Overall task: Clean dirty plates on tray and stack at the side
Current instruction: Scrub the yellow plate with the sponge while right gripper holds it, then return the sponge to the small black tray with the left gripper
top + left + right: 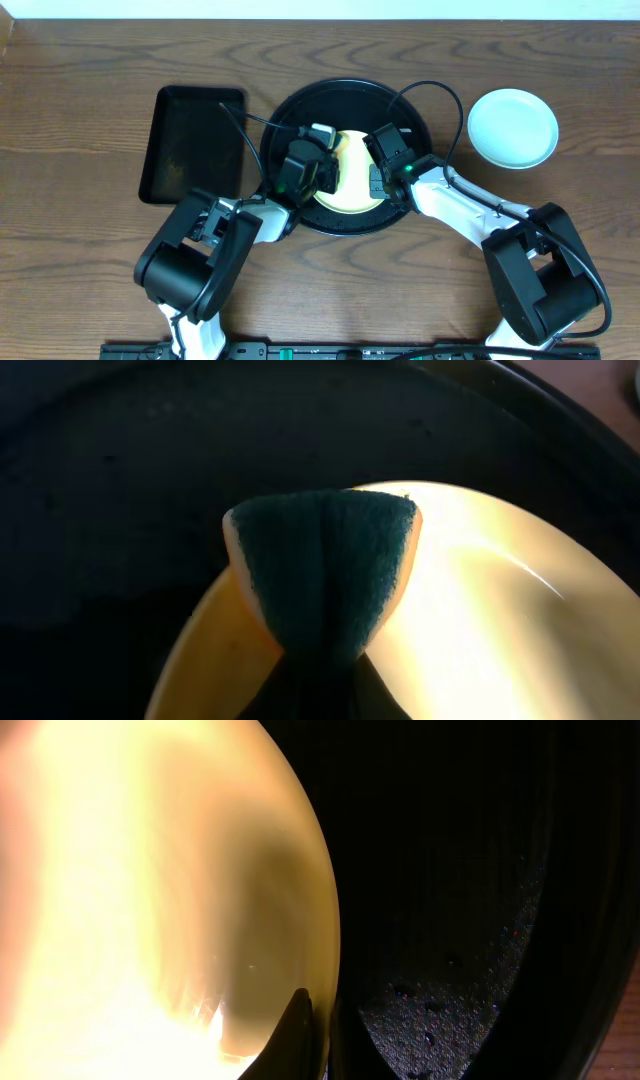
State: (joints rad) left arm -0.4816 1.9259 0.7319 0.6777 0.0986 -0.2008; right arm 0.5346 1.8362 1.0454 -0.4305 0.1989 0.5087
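Scrubbing step, I'd say: left claw [325,172] is clenched on the sponge [325,580] at the yellow plate [352,185]'s edge, and the plate sits in the round tray [300,112]. Right claw [374,182] pinches its rim. Next: wipe across, then stack it by the pale plate [512,127].

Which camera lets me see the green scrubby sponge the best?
The left wrist view. The sponge fills the middle, green side facing the camera, at the edge of the yellow plate. In the overhead view the left gripper hides it. The right wrist view shows only plate and black tray.
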